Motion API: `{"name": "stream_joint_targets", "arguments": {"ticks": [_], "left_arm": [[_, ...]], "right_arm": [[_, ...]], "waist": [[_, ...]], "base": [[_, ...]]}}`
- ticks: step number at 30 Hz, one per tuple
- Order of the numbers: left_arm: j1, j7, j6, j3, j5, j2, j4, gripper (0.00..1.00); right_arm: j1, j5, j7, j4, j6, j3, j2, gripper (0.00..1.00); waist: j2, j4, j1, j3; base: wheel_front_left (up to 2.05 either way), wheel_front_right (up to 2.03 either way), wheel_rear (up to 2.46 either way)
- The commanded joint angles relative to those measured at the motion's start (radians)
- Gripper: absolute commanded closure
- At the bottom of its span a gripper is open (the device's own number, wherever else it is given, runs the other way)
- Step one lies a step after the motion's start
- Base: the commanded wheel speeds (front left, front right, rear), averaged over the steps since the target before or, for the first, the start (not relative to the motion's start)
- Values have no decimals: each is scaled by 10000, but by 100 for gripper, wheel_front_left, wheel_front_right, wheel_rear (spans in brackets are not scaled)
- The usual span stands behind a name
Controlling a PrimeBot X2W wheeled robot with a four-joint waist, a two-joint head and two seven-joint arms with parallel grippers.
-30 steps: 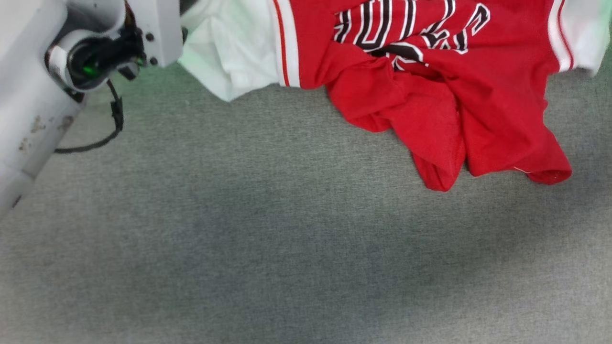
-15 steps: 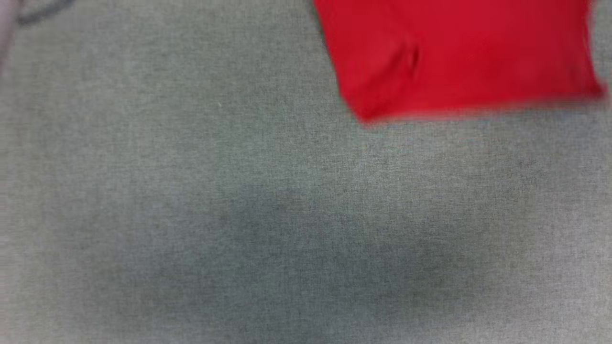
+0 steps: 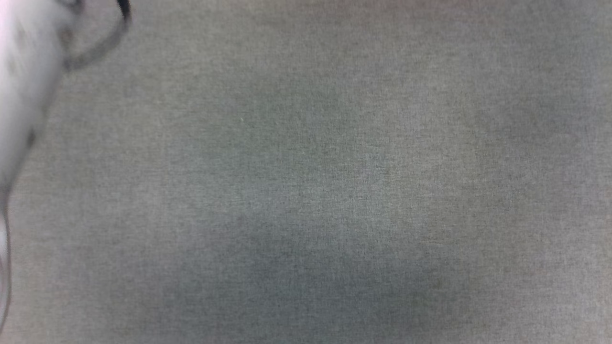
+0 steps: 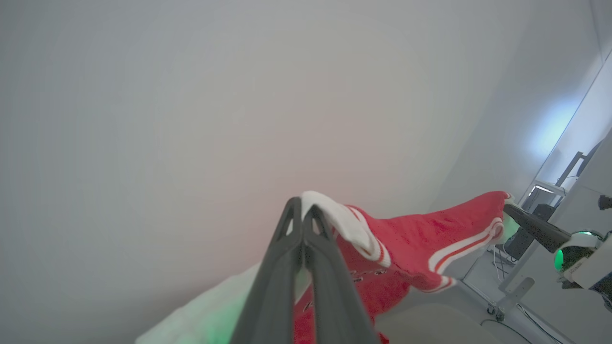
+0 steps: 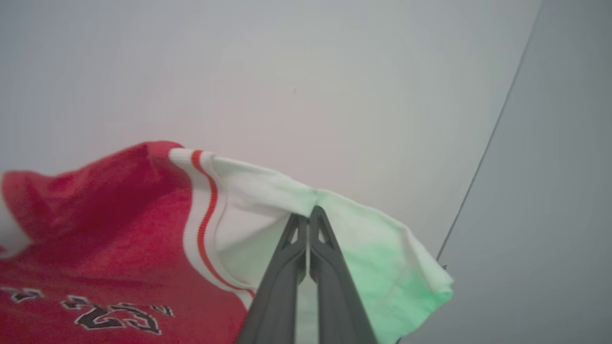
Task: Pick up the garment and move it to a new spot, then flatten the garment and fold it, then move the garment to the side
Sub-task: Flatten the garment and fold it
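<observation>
The garment [image 4: 420,239], a red jersey with white sleeves and striped trim, hangs stretched in the air between both grippers. My left gripper [image 4: 302,210] is shut on one white sleeve edge. At the far end of the cloth, my right gripper [image 4: 506,206] pinches the other side. In the right wrist view that right gripper [image 5: 308,217] is shut on the white sleeve [image 5: 258,191], with the garment's red body [image 5: 119,215] and dark chest lettering drooping to the left. A blurred pale forearm [image 3: 24,86] with a black cable [image 3: 100,45] sits at the head view's upper left.
The grey fabric tabletop [image 3: 306,191] spreads across the head view. A plain white wall stands behind the lifted cloth in both wrist views. A white stand on casters [image 4: 507,291] and floor cables lie at the left wrist view's lower right.
The garment rose from the tabletop: first crumpled at the head view's top, then only its red hem, now gone past the top edge. The head view shifted slightly too.
</observation>
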Motion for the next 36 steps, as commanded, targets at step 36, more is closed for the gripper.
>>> {"name": "stream_joint_targets", "arguments": {"ticks": [36], "left_arm": [[10689, -472, 17, -3481, -957, 4875, -7227, 100]], "right_arm": [[14088, 3807, 3769, -10977, -15, 45, -5422, 100]], "waist": [[0, 419, 0, -2280]], "base": [[0, 0, 0]]}}
